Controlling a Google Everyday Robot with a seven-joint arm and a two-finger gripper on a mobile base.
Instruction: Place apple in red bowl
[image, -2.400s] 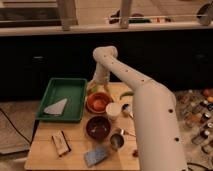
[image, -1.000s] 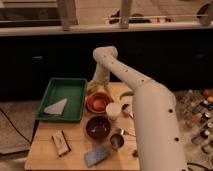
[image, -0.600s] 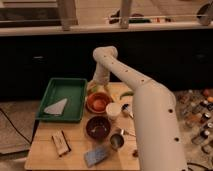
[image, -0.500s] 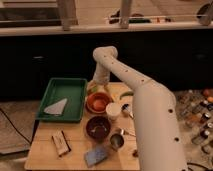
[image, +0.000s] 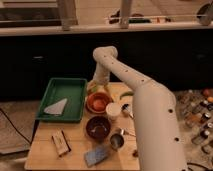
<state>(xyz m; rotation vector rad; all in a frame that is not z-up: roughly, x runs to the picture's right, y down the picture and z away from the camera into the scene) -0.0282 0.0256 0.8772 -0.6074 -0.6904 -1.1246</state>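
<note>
The pincer hangs at the far rim of the red bowl; it is wide apart. A rounded orange-red shape directly below the pincer, inside the bowl, is probably the apple, so placement appears done or nearly so, with withdrawal remaining. The dark bowl sits nearer the camera on the counter. Contact between pincer and apple is hidden.

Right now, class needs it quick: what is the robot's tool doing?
Tool: low at the far rim of the red bowl; it is holding still, open.
</note>
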